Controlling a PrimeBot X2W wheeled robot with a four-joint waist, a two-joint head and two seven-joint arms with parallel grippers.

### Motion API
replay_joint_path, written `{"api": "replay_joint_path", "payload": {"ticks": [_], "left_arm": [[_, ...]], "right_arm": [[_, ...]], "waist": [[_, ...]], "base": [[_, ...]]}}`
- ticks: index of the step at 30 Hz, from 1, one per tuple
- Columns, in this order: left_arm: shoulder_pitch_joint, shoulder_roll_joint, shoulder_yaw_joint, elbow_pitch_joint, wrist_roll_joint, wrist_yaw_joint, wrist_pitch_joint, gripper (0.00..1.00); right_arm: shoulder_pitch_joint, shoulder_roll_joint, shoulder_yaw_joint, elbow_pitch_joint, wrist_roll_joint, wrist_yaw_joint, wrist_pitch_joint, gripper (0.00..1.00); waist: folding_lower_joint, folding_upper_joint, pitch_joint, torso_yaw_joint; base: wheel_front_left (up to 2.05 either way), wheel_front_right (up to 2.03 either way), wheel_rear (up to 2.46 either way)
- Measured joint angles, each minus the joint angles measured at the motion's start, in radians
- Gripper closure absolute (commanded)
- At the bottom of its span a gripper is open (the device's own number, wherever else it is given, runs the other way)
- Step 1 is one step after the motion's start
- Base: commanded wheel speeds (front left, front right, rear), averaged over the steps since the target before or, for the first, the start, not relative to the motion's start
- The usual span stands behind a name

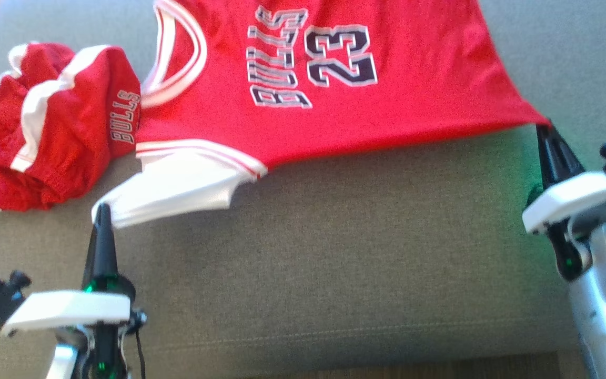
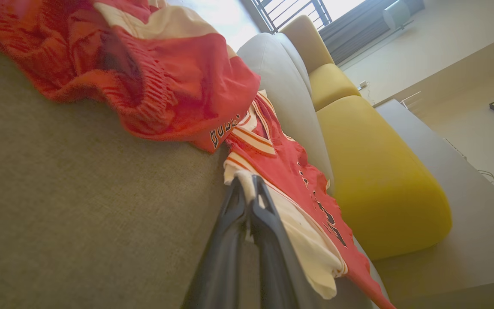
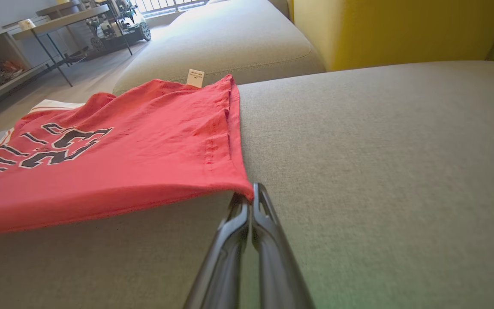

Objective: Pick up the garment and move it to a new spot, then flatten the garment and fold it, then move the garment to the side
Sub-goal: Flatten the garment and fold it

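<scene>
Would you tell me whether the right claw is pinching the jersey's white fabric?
No, the right claw is shut on a red hem corner of the jersey.

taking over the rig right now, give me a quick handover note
Left tool: shut on the white sleeve corner of the jersey.
Right tool: shut on its red hem corner.
Things: jersey print up on the grey sofa cushion, near edge taut between the tools; red shorts bunched against its left end.
Done: jersey gripped and spread out.
Left: lay flat, fold, move aside.

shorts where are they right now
In the head view the shorts lie bunched at the upper left of the cushion, against the jersey's neck end, just beyond the left gripper.
</scene>
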Motion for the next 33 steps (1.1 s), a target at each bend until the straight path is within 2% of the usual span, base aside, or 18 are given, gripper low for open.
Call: {"api": "replay_joint_path", "payload": {"ticks": [3, 7, 13, 17, 21, 23, 24, 30, 33], "left_arm": [[0.064, -0.015, 0.013, -0.052, 0.014, 0.016, 0.0, 1.0], [0.137, -0.026, 0.031, -0.118, 0.018, 0.061, 0.0, 1.0], [0.27, -0.025, 0.042, -0.244, 0.017, 0.162, 0.03, 1.0], [0.313, -0.025, 0.038, -0.32, 0.003, 0.223, 0.082, 1.0], [0.27, -0.015, 0.034, -0.324, -0.001, 0.255, 0.125, 1.0], [0.207, -0.013, 0.024, -0.294, -0.001, 0.257, 0.139, 1.0], [0.119, -0.016, 0.009, -0.242, -0.001, 0.256, 0.147, 1.0], [-0.121, -0.035, -0.022, -0.044, -0.002, 0.2, 0.168, 1.0], [-0.181, -0.044, -0.025, 0.03, -0.001, 0.175, 0.163, 1.0]], "right_arm": [[0.099, 0.021, -0.053, -0.114, -0.009, 0.0, 0.041, 1.0], [0.266, 0.05, -0.117, -0.282, -0.035, 0.0, 0.127, 1.0], [0.518, 0.105, -0.185, -0.562, -0.052, 0.0, 0.287, 1.0], [0.577, 0.13, -0.211, -0.69, -0.059, 0.0, 0.366, 1.0], [0.547, 0.138, -0.191, -0.686, -0.075, 0.0, 0.407, 1.0], [0.504, 0.138, -0.186, -0.643, -0.091, 0.0, 0.413, 1.0], [0.444, 0.136, -0.181, -0.589, -0.101, 0.0, 0.415, 1.0], [0.248, 0.124, -0.157, -0.417, -0.128, 0.0, 0.394, 1.0], [0.19, 0.121, -0.148, -0.361, -0.131, 0.0, 0.385, 1.0]], "waist": [[0.0, 0.0, -0.039, 0.0], [0.0, 0.0, -0.087, 0.004], [0.0, 0.0, -0.135, 0.002], [0.0, 0.0, -0.136, -0.009], [0.0, 0.0, -0.127, -0.01], [0.0, 0.0, -0.12, -0.005], [0.0, 0.0, -0.111, 0.002], [0.0, 0.0, -0.062, 0.016], [0.0, -0.0001, -0.043, 0.021]], "base": [[0.0, 0.0, 0.0], [0.0, 0.0, 0.0], [0.0, 0.0, 0.0], [0.0, 0.0, 0.0], [0.0, 0.0, 0.0], [0.0, 0.0, 0.0], [0.0, 0.0, 0.0], [0.0, 0.0, 0.0], [0.0, 0.0, 0.0]]}}
